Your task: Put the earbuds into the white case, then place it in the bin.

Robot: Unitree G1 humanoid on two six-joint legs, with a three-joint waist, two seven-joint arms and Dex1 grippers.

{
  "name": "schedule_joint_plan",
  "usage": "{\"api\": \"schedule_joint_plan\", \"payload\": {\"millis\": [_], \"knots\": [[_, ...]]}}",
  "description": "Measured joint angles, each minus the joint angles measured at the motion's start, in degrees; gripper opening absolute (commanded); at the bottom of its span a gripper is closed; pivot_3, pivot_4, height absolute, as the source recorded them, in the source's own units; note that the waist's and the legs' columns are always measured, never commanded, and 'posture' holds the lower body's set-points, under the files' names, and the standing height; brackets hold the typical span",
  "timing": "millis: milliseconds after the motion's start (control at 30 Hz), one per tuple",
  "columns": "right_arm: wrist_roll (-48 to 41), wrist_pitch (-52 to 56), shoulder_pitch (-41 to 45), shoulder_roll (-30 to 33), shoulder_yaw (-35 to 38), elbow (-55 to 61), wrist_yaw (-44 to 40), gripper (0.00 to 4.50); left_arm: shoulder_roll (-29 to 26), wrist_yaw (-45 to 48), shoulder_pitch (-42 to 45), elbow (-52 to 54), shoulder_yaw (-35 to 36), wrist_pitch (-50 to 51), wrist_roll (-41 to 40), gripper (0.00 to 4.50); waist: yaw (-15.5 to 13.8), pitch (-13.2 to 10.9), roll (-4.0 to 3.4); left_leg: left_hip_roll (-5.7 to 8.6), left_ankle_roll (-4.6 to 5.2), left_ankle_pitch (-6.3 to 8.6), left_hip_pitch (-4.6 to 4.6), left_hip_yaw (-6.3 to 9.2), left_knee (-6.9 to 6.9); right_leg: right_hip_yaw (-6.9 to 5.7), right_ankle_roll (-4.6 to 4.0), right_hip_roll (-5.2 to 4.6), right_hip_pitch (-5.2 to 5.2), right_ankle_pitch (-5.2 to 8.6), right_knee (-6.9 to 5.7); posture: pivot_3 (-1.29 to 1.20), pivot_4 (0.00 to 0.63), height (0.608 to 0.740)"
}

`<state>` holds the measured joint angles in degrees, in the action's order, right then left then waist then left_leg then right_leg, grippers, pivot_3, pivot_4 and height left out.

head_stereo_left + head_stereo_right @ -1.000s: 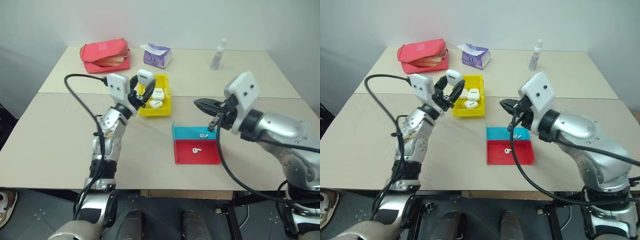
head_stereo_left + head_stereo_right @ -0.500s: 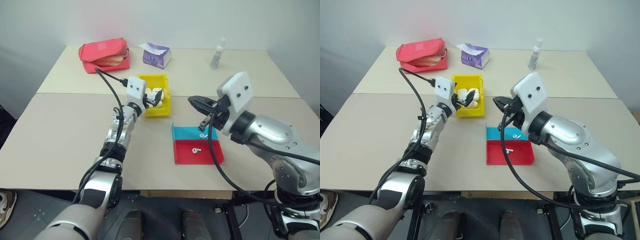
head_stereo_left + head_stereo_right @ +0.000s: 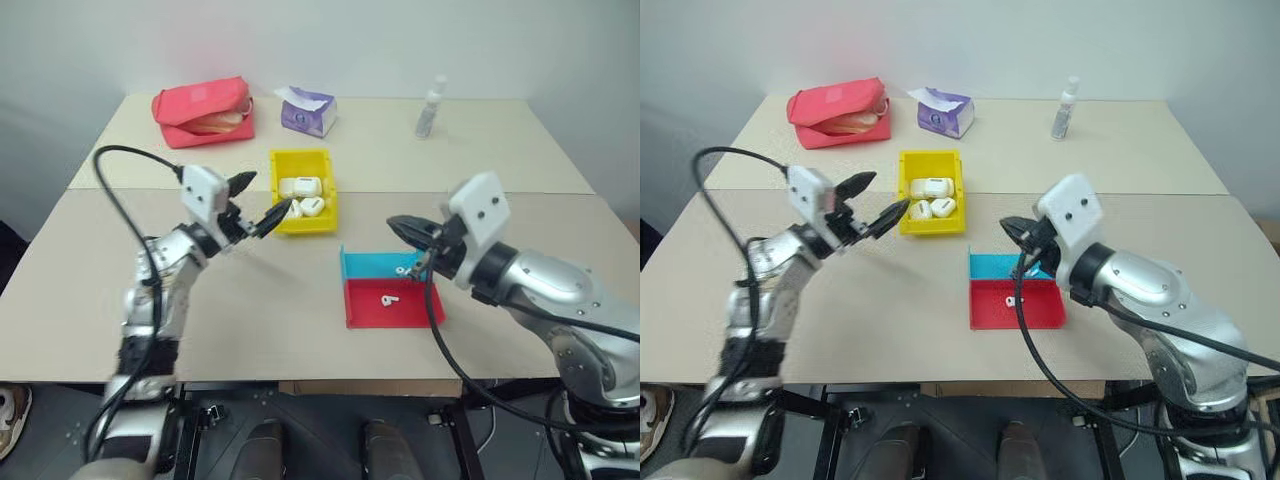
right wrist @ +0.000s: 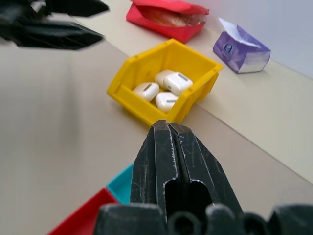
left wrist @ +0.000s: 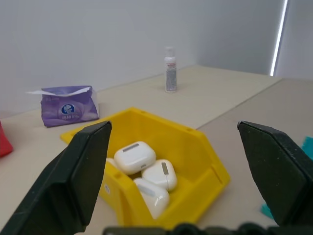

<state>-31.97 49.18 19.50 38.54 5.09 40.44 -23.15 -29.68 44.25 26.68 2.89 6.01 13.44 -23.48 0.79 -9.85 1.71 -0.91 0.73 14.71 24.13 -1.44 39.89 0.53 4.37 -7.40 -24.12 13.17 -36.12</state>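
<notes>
Four white cases (image 3: 302, 196) lay in the yellow bin (image 3: 326, 222), so that drop looked done. The left gripper (image 3: 256, 203) hung just beside the bin, wide open and holding nothing. The right gripper (image 3: 399, 226) was shut tight and empty, above the blue-and-red tray (image 3: 358, 300). Two earbuds (image 3: 388, 299) lay loose in that tray. The next job was probably to pick up a bud, which needs a careful pinch. The left wrist view showed the cases close up; the head views showed the buds.
</notes>
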Motion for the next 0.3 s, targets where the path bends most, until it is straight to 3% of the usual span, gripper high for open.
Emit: {"api": "schedule_joint_plan", "payload": {"millis": [300], "knots": [[2.6, -13.7, -15.4, 4.9, 5.7, -0.8, -12.2, 0.00, -15.9, 9.0, -16.9, 23.6, 9.4, 16.7, -17.9, 4.48, 0.0, 0.0, -0.01, -0.05, 0.01, 0.01, -0.39, 0.11, -0.10, 0.17, -0.03, 0.00, 0.19, 0.03, 0.00, 0.00, 0.150, 0.740]]}}
